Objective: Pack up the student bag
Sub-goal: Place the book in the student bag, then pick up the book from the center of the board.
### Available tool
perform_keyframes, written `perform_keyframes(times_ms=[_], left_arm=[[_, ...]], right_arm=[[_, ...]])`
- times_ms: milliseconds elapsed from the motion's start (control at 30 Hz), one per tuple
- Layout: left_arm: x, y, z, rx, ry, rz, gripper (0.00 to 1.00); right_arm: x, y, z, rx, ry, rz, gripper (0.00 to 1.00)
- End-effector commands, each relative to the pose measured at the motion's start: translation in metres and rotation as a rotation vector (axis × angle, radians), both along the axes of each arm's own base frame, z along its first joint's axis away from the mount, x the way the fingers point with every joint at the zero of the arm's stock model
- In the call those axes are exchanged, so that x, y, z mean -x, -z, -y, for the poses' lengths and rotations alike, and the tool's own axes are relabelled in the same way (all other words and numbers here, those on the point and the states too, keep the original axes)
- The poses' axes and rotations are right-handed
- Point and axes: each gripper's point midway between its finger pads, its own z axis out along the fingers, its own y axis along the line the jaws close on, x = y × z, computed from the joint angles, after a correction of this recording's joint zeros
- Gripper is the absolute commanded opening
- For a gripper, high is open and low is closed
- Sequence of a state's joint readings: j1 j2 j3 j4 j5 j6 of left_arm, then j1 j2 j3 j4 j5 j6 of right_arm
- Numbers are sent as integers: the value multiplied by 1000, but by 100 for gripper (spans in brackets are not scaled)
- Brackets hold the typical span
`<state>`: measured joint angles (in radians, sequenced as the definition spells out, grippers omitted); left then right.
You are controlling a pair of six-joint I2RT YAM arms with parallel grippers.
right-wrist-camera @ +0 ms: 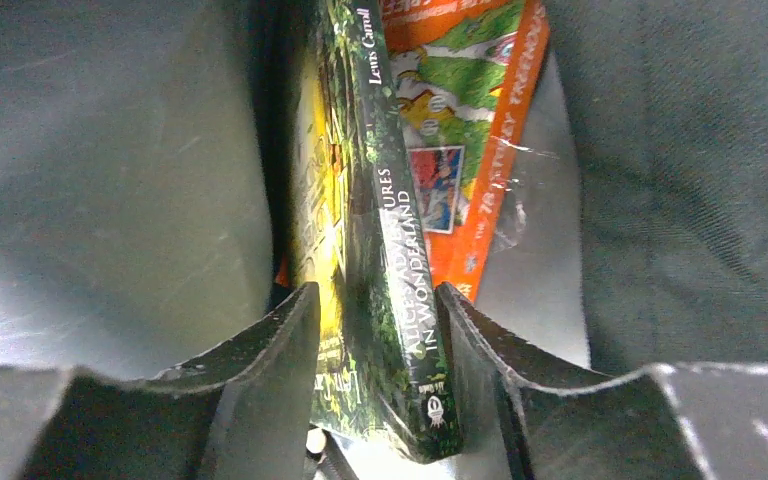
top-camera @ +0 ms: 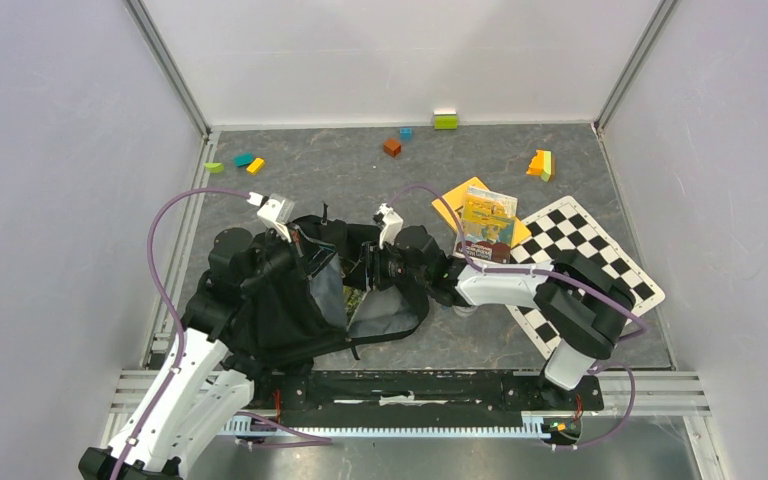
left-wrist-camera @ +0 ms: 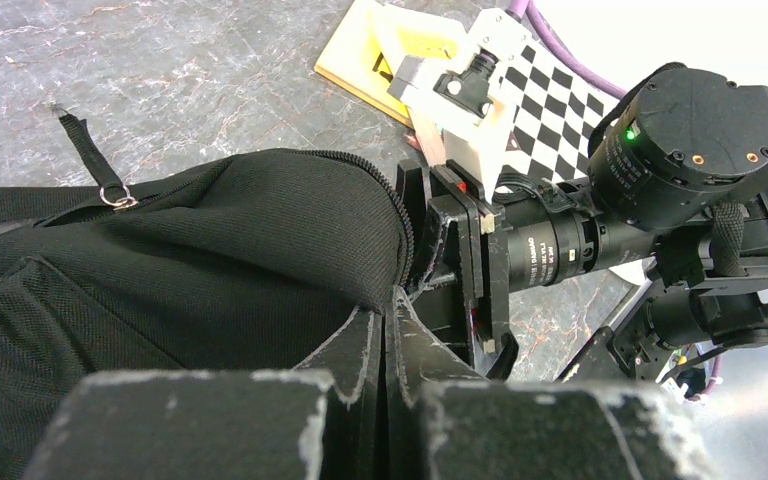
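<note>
**While the bag is being propped open, a book is going in**

As the packing is going on, the bag (top-camera: 290, 300) is lying slumped on the bench (top-camera: 360, 170) just ahead of the arm bases, left of centre, with its mouth facing right. To its right, the board (top-camera: 600, 250) is lying flat, and two more books (top-camera: 487, 225) are sitting stacked just beside its left corner, apparently waiting their turn.

Inside the bag, the green book (right-wrist-camera: 380, 250) is standing with its spine toward the right wrist camera. It is leaning against an orange book (right-wrist-camera: 470, 120), with grey lining (right-wrist-camera: 110, 180) showing on either side.

I judge the step in hand to be seating this green book. The next move is calling for the right gripper (right-wrist-camera: 375, 385) to back straight out without dragging the book or snagging fabric. That gripper is letting go of the book, fingers opening on either side of it.

The left gripper (left-wrist-camera: 390, 400) appears to be pinching the bag's rim, fingers nearly together on the fabric and holding the mouth up.
</note>
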<state>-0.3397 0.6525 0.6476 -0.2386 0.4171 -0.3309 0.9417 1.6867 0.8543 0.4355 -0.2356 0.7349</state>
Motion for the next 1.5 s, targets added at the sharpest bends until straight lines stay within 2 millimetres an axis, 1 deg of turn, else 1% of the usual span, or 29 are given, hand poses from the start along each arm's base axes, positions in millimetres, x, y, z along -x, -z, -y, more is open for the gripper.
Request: perform_keyframes(times_ms=[0,167,233,333,367,567,633,733,767,833,933,1000,1067,1167,1233,1333,1400,1433,1467], left_arm=[[-3,-28,2,13,16,118,2],[-3,-28,1,13,11,119,2],[-3,-28,1,13,11,120,2],[-3,-28,1,13,12,119,2],[-3,-28,1,13,11,119,2],[-3,-28,0,11,7,120,2],[-3,-28,0,11,6,120,2],[-3,-28,0,12,8,119,2],[-3,-28,1,14,10,119,2],[-3,-28,1,14,12,118,2],[-3,-27,0,11,6,117,2],[-4,-27,0,11,3,118,2],[-4,-27,0,10,5,115,2],[-5,-26,1,9,6,111,2],[-5,-25,1,8,6,108,2],[-5,-25,0,8,3,111,2],[-5,-25,1,8,5,109,2],[-5,-25,0,8,4,109,2],[-5,-25,1,8,5,110,2]], right_arm=[[-19,-15,2,6,56,110,54],[-20,-21,14,39,76,162,68],[-24,-23,23,70,104,189,73],[-26,-26,39,117,139,229,78],[-24,-26,43,129,135,236,79],[-22,-44,73,182,165,330,85],[-25,-46,90,232,190,356,92],[-38,-47,128,312,258,379,98],[-44,-45,143,340,280,384,98],[-58,-43,179,390,359,384,98],[-69,-32,229,450,447,347,98],[-74,-25,254,472,494,327,98],[-77,-17,274,486,531,299,98],[-80,2,302,457,582,212,98],[-79,14,315,395,607,152,98],[-78,24,333,294,650,95,98],[-77,28,341,246,672,75,98],[-77,33,351,232,699,63,98],[-75,37,354,213,703,50,98]])
